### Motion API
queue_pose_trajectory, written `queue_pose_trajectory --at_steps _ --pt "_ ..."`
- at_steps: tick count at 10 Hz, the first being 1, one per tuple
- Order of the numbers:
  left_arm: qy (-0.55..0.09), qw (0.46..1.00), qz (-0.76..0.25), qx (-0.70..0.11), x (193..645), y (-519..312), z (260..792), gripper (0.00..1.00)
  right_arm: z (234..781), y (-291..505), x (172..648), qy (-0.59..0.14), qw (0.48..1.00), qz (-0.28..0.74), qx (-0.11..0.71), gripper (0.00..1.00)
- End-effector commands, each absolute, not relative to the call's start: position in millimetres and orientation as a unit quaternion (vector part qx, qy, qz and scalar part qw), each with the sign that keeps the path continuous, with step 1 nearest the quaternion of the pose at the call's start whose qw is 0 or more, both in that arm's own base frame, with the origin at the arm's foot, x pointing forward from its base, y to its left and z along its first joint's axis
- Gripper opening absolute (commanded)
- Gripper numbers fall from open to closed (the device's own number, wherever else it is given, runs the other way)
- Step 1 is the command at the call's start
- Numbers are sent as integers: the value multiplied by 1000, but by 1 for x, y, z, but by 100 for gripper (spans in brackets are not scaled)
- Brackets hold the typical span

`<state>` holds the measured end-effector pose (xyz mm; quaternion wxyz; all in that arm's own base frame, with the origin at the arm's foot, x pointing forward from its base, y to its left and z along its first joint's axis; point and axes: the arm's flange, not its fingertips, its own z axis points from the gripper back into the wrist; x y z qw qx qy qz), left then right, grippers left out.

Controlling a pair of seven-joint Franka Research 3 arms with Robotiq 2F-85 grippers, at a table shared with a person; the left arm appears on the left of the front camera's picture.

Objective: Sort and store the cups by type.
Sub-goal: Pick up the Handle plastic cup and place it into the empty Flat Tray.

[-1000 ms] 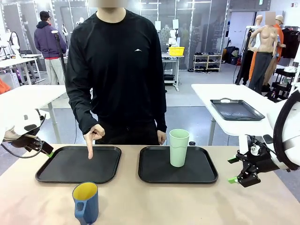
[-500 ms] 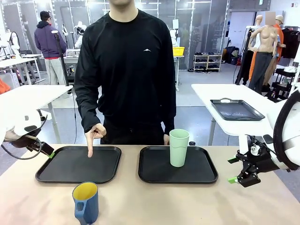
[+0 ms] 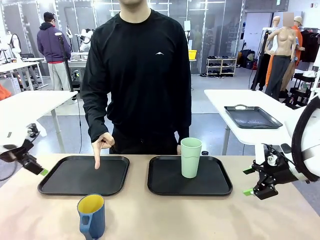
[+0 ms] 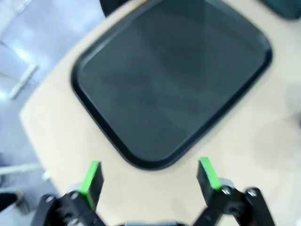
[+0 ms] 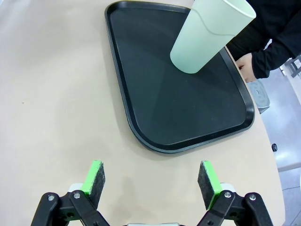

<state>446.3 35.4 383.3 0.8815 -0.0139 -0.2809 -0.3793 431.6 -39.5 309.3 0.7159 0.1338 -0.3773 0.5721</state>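
My left tool (image 4: 150, 175) is wide open and empty, so I should go low to the blue mug (image 3: 91, 217) just in front of the left tray (image 3: 65, 181) and pinch its side.

Centre-left tray (image 3: 65, 182) is bare except the person's pointing hand (image 3: 102, 144) above it; the tumbler (image 3: 191, 157) occupies the back of the centre-right tray (image 3: 167, 182).
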Motion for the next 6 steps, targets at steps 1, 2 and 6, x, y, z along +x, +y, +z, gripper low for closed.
queue_pose_trajectory --at_steps 1,2,6 --pt "-275 858 -429 -68 455 63 357 100 308 -40 435 -383 714 570 136 100" --pt "-270 860 -427 -68 456 65 352 100 308 -40 435 -383 714 570 136 100" --pt "-275 864 -419 -46 440 58 368 100 308 -40 435 -383 714 570 136 100"
